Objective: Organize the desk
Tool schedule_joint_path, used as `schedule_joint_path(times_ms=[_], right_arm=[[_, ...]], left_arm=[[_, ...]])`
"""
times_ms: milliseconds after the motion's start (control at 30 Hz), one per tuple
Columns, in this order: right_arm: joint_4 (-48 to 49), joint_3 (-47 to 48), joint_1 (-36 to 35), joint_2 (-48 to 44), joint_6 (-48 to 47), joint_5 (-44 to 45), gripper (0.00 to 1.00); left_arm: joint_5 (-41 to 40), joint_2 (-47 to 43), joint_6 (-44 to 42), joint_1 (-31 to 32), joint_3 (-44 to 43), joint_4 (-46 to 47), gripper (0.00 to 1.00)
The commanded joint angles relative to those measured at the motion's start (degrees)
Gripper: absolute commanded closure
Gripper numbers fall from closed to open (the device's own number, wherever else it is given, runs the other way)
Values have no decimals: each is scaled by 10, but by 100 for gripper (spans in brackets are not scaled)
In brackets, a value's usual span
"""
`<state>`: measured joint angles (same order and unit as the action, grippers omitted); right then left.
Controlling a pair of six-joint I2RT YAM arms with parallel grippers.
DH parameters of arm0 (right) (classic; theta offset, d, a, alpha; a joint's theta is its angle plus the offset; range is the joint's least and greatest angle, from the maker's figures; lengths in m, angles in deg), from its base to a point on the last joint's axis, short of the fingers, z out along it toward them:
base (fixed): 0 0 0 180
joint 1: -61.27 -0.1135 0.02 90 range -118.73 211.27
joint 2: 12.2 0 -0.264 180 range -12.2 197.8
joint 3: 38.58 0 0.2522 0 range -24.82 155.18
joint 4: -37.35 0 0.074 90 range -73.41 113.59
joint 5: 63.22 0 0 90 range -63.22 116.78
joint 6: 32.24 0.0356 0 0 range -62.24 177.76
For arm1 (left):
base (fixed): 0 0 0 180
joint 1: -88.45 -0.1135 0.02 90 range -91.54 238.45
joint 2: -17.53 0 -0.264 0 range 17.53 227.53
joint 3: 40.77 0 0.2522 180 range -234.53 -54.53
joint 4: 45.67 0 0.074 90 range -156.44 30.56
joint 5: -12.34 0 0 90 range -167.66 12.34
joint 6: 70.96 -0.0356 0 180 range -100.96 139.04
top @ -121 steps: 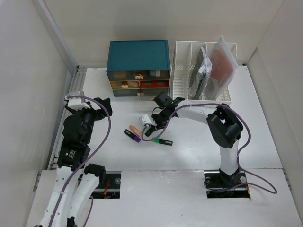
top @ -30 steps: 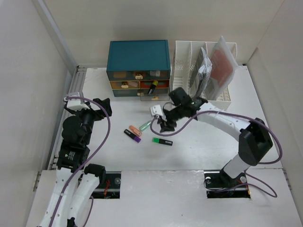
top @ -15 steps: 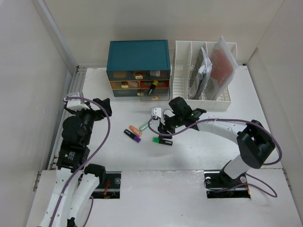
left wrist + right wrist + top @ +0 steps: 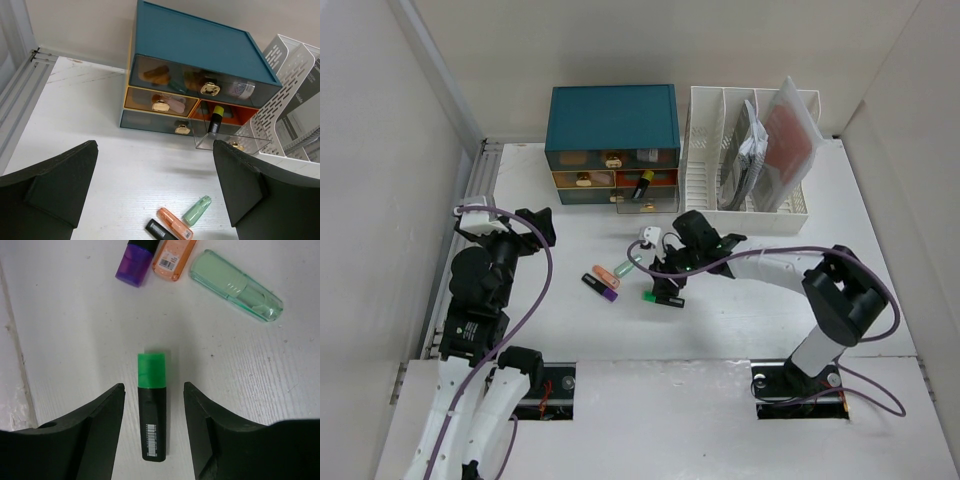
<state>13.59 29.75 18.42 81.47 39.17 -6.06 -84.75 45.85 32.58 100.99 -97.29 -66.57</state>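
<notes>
Right gripper [image 4: 152, 390] is hovering over the green highlighter [image 4: 152, 412], which is lying on the desk [image 4: 65, 325]. Jaws are sitting half open either side of it, gripping nothing atm. Imo go straight down, keep the pen centred btwn the fingers, pinch the black barrel. Left gripper [image 4: 155, 150] is hanging wide open, empty.

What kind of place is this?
Likely a lab mock-up of an office: a white desk walled by plain panels, a teal drawer cabinet, a file rack, loose highlighters.
</notes>
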Motion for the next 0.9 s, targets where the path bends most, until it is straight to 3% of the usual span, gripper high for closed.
schedule_joint_path(times_ms=[0,367,867], right_arm=[[38,-3,-7,22,22,6,44],[38,7,-72,49,-10,44,44],[38,39,-72,97,14,126,42]], left_arm=[[7,-6,-7,2,1,20,0],[7,-12,-7,2,1,20,0],[7,-17,-7,2,1,20,0]])
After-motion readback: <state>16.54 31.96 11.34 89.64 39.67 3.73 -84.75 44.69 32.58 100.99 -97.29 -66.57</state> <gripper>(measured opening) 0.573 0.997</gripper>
